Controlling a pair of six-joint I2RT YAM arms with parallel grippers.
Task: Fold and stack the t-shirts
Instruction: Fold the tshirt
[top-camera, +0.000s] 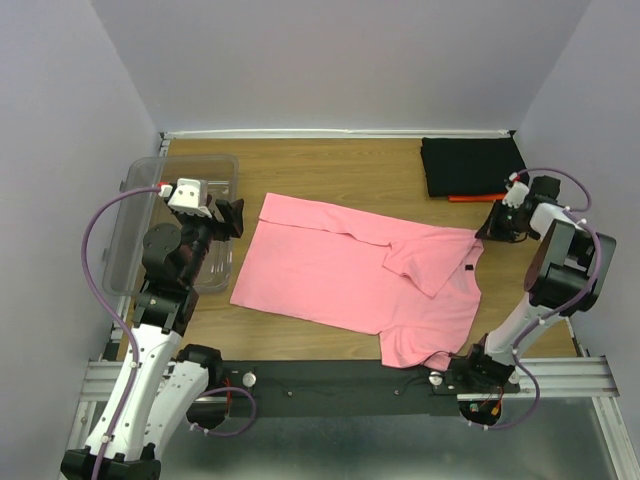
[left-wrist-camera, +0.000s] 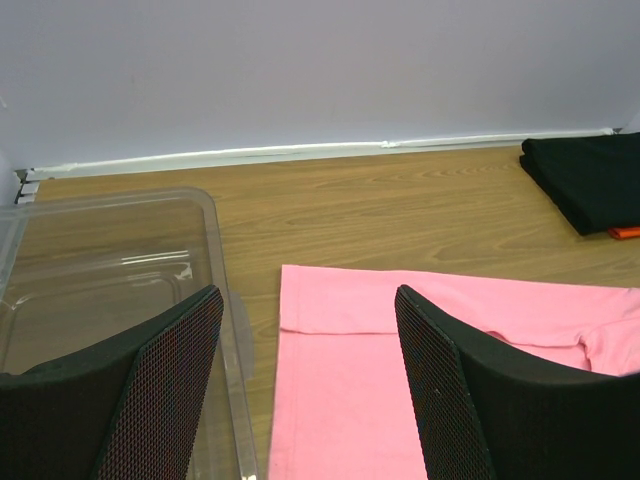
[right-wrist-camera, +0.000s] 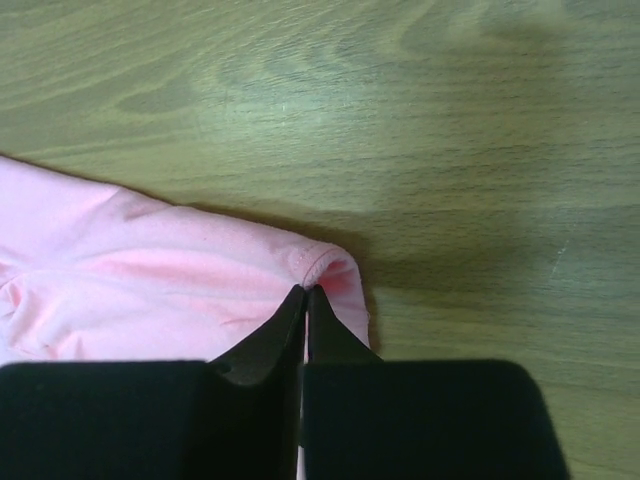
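Clamps the pink t-shirt (top-camera: 340, 275) edge at the tips of right gripper (right-wrist-camera: 305, 292), left gripper (left-wrist-camera: 308, 300) spread empty, starting a fold; likely needs lifting across next.

Even, diffuse overhead light in all 3 views, no hard hotspots. Top view is bright and sharp; the walls (top-camera: 60, 100) read lavender and straight lines bow slightly near the edges. Only faint soft shadows lie on the table (top-camera: 340, 170). Mild streaky glare shows on the clear tub (left-wrist-camera: 110, 250). In the left wrist view the left gripper (left-wrist-camera: 307, 300) sits close to the lens, slightly soft, mesh still readable. The right wrist view is dimmer, with a greenish cast. The right gripper (right-wrist-camera: 305, 293) is featureless black, and a broad dark shadow lies right of the pink t-shirt (right-wrist-camera: 150, 270).
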